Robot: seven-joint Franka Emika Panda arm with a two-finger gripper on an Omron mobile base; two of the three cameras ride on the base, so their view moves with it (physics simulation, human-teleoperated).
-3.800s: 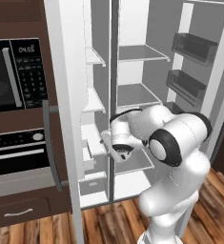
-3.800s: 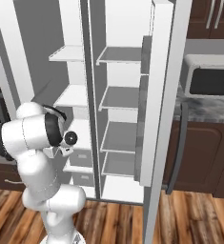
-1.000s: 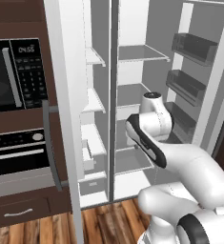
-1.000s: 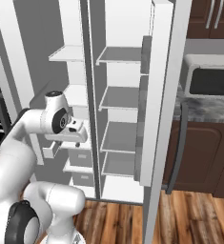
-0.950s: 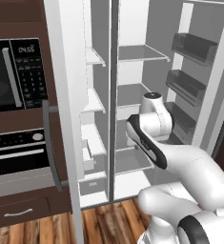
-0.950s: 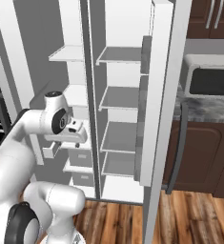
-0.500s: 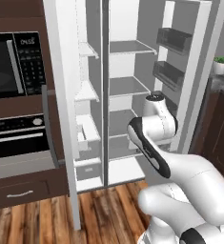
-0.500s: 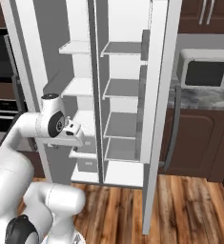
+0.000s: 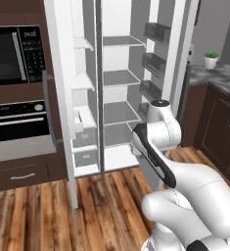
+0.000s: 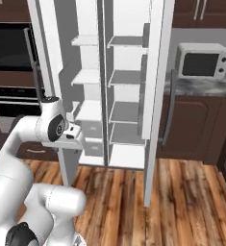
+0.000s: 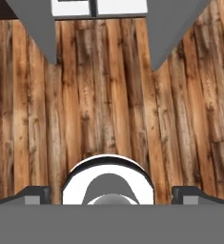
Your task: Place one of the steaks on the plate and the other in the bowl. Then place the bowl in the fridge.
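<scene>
Fridge (image 9: 116,93): tall, light grey, long axis upright, both doors swung wide toward the robot. White shelves run level inside; dark bins line the inner face of the right-hand door (image 9: 158,63). No bowl, plate or steak can be made out on any shelf.

Writing: the built-in black microwave (image 9: 13,56) carries a keypad and a small display, too blurred to read. No brand or label is legible anywhere.

Gripper (image 11: 111,193): looks straight down at the wooden plank floor (image 11: 108,95), the two dark fingertips (image 11: 35,194) standing far apart at the edges of the hand view, nothing between them. The lower edges of the fridge doors show as grey wedges at the top of that view.

Other items: white countertop microwave (image 10: 201,60) on a grey counter to the right; small potted plant (image 9: 212,59) on the counter at the far right.

Change from half a second ago: the whole scene has shifted and the fridge stands farther off, so the base has driven; the arm stays folded close to its body.
</scene>
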